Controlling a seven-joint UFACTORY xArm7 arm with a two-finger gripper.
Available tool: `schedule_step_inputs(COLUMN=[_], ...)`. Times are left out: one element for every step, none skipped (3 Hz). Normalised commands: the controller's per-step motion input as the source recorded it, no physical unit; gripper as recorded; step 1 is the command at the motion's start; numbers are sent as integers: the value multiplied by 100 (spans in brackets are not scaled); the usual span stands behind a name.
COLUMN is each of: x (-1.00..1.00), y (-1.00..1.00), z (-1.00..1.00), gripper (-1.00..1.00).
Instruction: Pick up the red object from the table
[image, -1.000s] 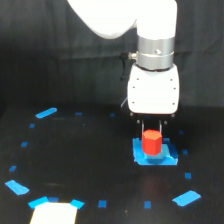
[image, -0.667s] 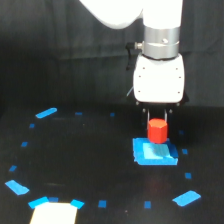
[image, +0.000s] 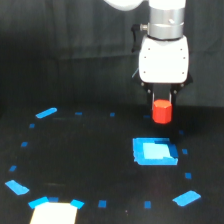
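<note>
The red object (image: 161, 111) is gripped in the closed claw (image: 162, 102), held clear above the tabletop (image: 90, 160). No writing is legible.

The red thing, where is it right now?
In the exterior view, the red object hangs in the gripper on that view's right, lifted off the table and above the blue patch.
</note>
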Motion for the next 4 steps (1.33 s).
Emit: schedule_step_inputs(x=[-29, -35, -19, -15], y=[39, 47, -3, -3], z=[100, 100, 83, 64], gripper=[-55, -100, -81, -85])
